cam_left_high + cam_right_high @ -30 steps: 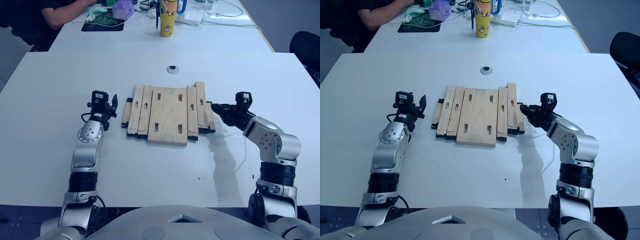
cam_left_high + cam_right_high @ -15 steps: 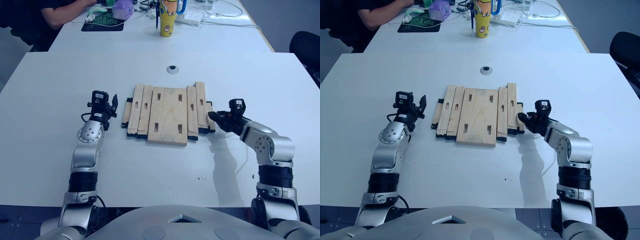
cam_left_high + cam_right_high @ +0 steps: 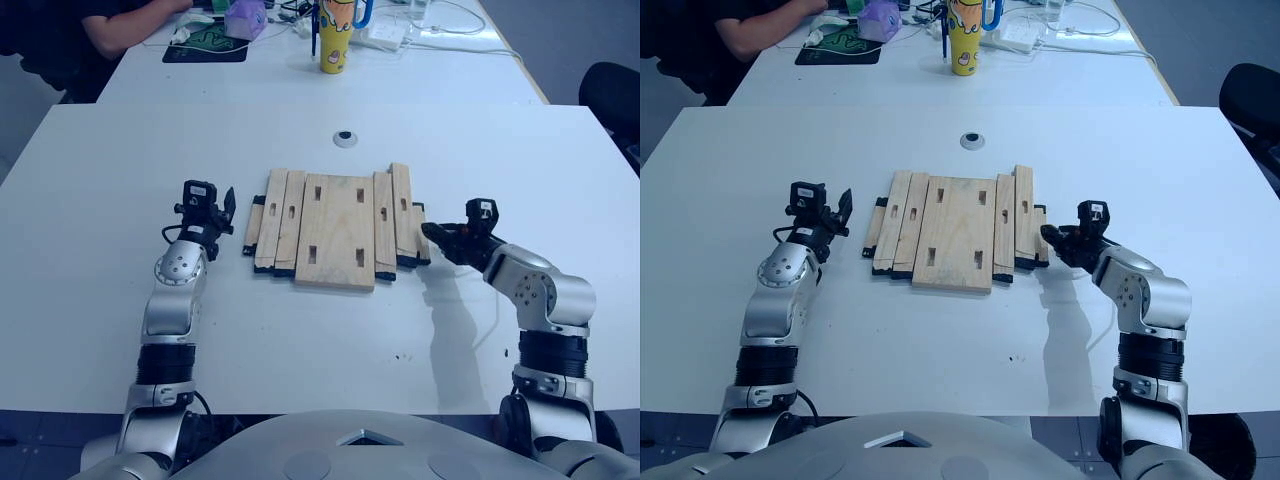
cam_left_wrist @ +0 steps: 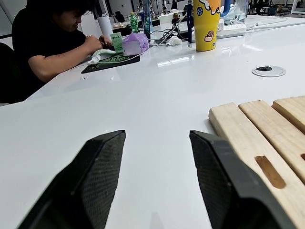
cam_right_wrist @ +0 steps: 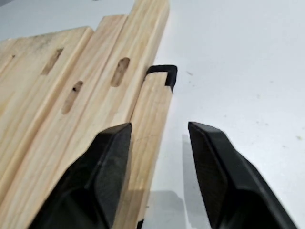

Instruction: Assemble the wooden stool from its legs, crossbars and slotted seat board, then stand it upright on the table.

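Though laid flat on the table (image 3: 300, 330), nothing joined yet; whole assembly and standing-up left to do, by the look of it.

Left eye view: one seat board (image 3: 335, 232) in the middle; four slotted legs (image 3: 293, 220), two per side; two shorter crossbars (image 3: 253, 228) at the outer edges. Left gripper (image 3: 227, 203) just beside the pile, right gripper (image 3: 432, 233) at its other edge.

Left wrist view: left gripper (image 4: 157, 181) spread wide, empty.

Right wrist view: right gripper (image 5: 159, 167) spread over a crossbar's end, pinching nothing.
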Tool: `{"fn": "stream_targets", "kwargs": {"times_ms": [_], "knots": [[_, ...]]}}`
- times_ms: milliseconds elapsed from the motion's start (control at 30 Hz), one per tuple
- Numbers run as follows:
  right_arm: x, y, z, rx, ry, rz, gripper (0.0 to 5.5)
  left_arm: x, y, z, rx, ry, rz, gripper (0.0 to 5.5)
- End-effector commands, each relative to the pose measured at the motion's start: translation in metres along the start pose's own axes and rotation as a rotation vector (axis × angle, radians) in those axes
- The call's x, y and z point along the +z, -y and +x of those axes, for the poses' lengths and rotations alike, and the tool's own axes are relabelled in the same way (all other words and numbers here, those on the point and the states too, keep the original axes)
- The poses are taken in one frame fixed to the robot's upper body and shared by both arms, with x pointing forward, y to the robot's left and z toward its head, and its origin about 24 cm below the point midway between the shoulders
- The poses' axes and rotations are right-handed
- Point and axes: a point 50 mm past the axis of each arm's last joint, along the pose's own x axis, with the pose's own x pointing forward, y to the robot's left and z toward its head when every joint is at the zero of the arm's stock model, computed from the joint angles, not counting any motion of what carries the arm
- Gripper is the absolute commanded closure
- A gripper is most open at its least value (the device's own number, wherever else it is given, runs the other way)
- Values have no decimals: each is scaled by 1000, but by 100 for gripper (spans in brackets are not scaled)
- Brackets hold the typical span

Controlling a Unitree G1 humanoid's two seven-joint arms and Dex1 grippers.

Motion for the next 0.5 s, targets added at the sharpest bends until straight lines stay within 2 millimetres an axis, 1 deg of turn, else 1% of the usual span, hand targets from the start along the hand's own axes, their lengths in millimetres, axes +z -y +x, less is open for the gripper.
{"fn": "stream_targets", "kwargs": {"times_ms": [33, 233, 333, 500], "knots": [[0, 0, 2, -11, -26, -39, 328, 0, -1, -2, 0, -6, -4, 299], [-7, -7, 5, 27, -69, -70, 328, -1, -2, -3, 4, -8, -2, 299], [-10, -8, 3, 34, -85, -82, 328, 0, -1, -2, -4, -5, 0, 299], [-23, -6, 1, 20, -179, -152, 328, 0, -1, -2, 1, -6, 2, 299]]}}
